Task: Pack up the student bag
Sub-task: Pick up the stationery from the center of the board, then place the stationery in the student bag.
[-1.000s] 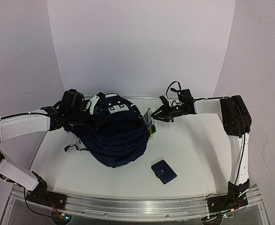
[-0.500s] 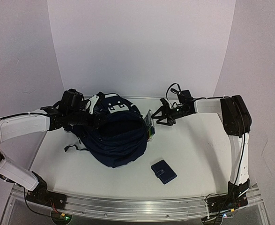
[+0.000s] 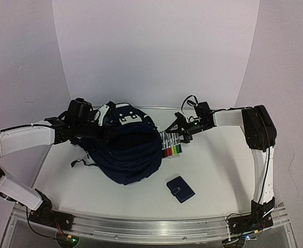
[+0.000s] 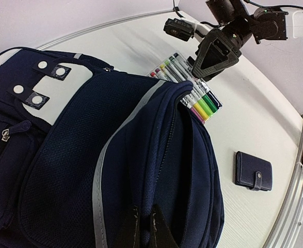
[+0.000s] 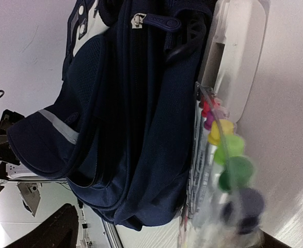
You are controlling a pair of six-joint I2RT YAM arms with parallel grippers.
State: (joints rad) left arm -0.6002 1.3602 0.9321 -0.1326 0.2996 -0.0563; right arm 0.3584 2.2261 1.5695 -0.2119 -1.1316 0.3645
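The student bag lies on the table left of centre, navy with a white dotted patch, its mouth gaping toward the right. My left gripper is shut on the fabric rim of that opening, holding it up. A clear pack of coloured markers lies against the bag's right side, outside the opening, with one end tucked just under the rim. My right gripper hovers right over the pack's far end, jaws spread open and holding nothing. The right wrist view shows the bag and the marker caps close up.
A small navy wallet with a snap tab lies on the table in front of the bag, toward the right. A loose dark strap trails from the bag's left side. The metal rail runs along the near edge.
My right gripper has opened and let go of the marker pack. The pack, held upright at the bag's rim before, has dropped to lie beside the bag. The left arm has not moved.
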